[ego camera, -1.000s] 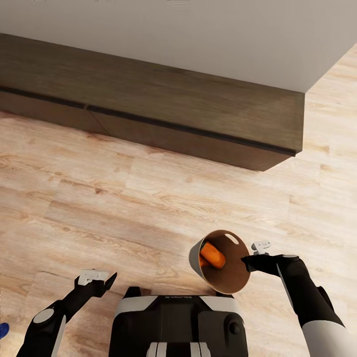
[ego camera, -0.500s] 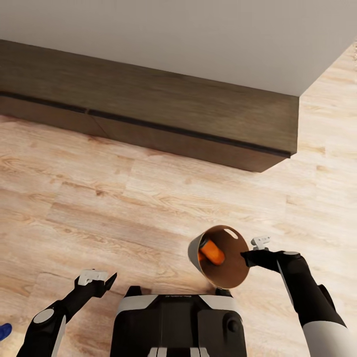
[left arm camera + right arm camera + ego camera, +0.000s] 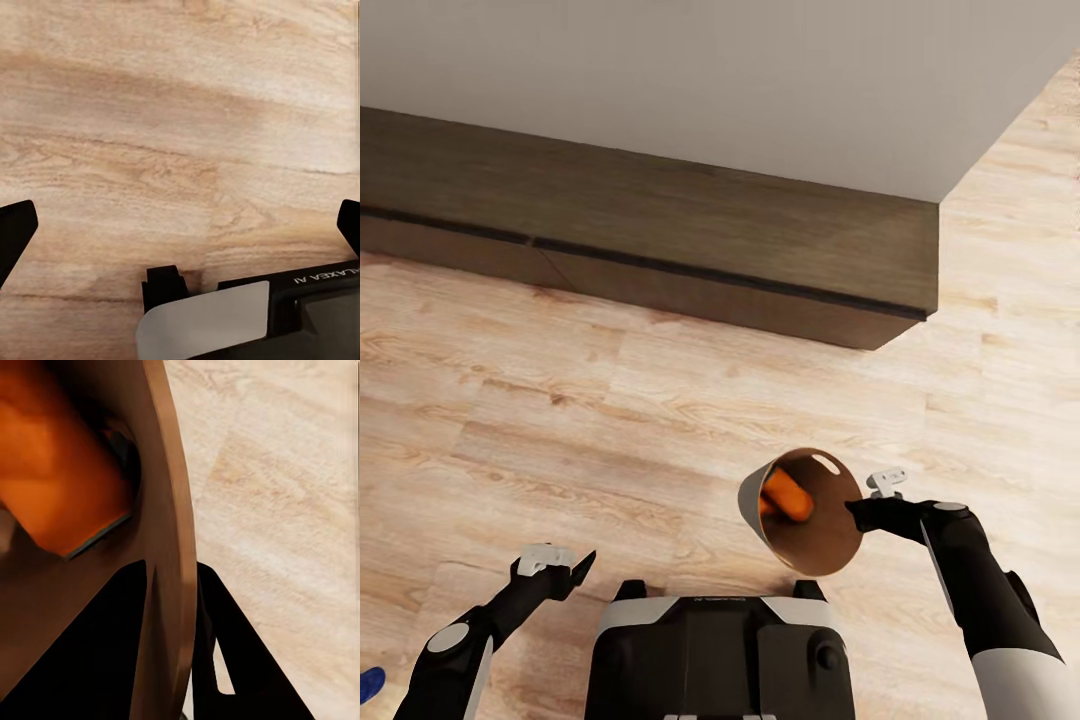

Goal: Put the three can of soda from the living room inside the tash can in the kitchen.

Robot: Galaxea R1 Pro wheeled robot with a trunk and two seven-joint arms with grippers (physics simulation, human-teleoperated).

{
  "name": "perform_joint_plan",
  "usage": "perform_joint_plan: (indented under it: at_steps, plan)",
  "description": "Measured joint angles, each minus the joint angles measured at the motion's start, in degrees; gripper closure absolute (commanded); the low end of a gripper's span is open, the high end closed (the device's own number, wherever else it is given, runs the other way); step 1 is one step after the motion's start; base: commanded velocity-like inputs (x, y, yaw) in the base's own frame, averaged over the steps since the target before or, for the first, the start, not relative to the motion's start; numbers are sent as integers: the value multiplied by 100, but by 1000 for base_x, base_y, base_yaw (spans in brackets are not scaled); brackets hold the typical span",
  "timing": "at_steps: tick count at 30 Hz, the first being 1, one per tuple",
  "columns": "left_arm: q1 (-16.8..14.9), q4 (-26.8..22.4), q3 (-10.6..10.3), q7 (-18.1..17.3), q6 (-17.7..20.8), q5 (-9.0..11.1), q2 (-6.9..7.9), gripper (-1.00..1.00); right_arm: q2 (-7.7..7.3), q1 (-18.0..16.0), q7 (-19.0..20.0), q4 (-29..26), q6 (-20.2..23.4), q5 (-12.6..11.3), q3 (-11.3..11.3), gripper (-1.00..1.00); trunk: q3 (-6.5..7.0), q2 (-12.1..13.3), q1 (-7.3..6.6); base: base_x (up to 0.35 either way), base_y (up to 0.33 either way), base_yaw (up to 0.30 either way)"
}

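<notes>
Low and right of centre in the head view, the right tool (image 3: 852, 513) is clamped on the rim of the tash can (image 3: 755, 497), which hangs tilted above the wooden floor (image 3: 610, 420) with its coppery mouth turned toward the camera; an orange can of soda (image 3: 787, 495) lies inside against the wall of the bin; the right wrist view shows the two dark fingers (image 3: 232, 660) pinching the thin rim, one inside and one outside, with the orange can (image 3: 60, 472) close behind them; at lower left of the head view the left tool (image 3: 560, 565) hovers over bare floorboards with nothing in it, and the left wrist view shows its black fingertips (image 3: 15, 232) spread wide at the two edges of the frame; a long dark low cabinet (image 3: 660, 230) runs across the upper half of the head view beneath a pale wall (image 3: 710, 80); the robot's dark base (image 3: 720, 655) sits at bottom centre; a small blue object (image 3: 368, 685), too cropped to identify, shows at the lower left edge.
</notes>
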Motion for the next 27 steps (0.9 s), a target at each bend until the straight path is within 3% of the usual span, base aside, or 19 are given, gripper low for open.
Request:
perform_joint_plan:
  at_steps: [27]
  plan:
    - [-7,-51,3,-1,-1,-5,0,-100,60,2,11,-29,1,3,1,100,718,1083,-593,0,0,-12]
